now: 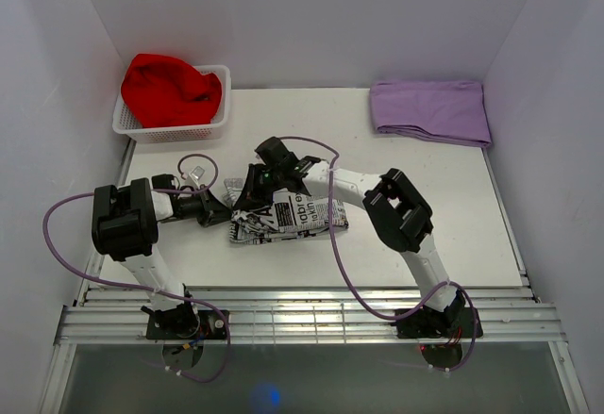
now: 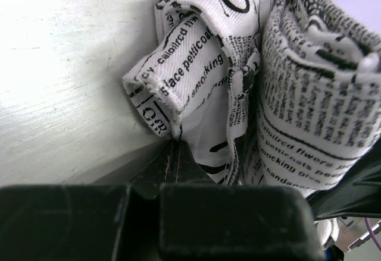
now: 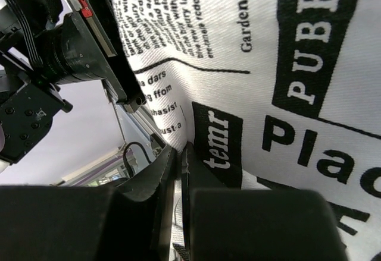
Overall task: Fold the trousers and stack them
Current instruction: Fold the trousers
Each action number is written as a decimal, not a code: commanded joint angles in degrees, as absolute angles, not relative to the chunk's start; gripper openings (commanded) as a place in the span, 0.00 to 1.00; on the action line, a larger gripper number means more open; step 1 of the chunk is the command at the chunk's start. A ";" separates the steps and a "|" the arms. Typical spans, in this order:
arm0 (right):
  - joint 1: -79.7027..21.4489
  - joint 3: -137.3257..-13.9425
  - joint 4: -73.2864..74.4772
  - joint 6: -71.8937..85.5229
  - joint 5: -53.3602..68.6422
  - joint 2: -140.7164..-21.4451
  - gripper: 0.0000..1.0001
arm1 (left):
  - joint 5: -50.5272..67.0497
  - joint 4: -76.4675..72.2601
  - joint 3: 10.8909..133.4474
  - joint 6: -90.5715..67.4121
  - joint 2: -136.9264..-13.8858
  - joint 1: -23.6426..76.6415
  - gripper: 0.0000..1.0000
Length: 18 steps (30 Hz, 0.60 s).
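Observation:
The trousers (image 1: 288, 218), white with black newspaper print, lie as a folded bundle in the middle of the table (image 1: 453, 216). My left gripper (image 1: 226, 214) is at the bundle's left end. In the left wrist view it (image 2: 177, 145) is shut, its tips pinching a hemmed edge of the trousers (image 2: 196, 53), with a rolled fold to the right. My right gripper (image 1: 253, 197) reaches over from the right to the bundle's upper left corner. In the right wrist view it (image 3: 183, 151) is shut on a fold of the trousers (image 3: 286, 65), with cloth showing between the fingers.
A white basket (image 1: 175, 131) at the back left holds a red cloth (image 1: 172, 89). A folded lilac cloth (image 1: 429, 110) lies at the back right. Metal rails (image 1: 302, 320) run along the table's near edge by the arm bases.

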<state>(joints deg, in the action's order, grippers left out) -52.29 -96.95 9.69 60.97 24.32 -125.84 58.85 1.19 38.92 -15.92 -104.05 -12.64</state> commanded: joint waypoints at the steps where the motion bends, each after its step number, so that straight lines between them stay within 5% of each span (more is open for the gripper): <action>1: -53.70 -96.59 8.00 65.12 26.72 -125.86 0.08 | 53.61 -2.11 37.88 -15.91 -103.89 -12.22 0.00; 9: -53.61 -104.76 12.03 63.63 24.52 -127.62 0.08 | 53.17 -3.69 37.27 -17.92 -103.62 -12.22 0.00; 18: -54.14 -98.62 8.01 65.04 24.70 -129.11 0.08 | 53.00 -5.01 36.57 -18.63 -103.54 -12.30 0.01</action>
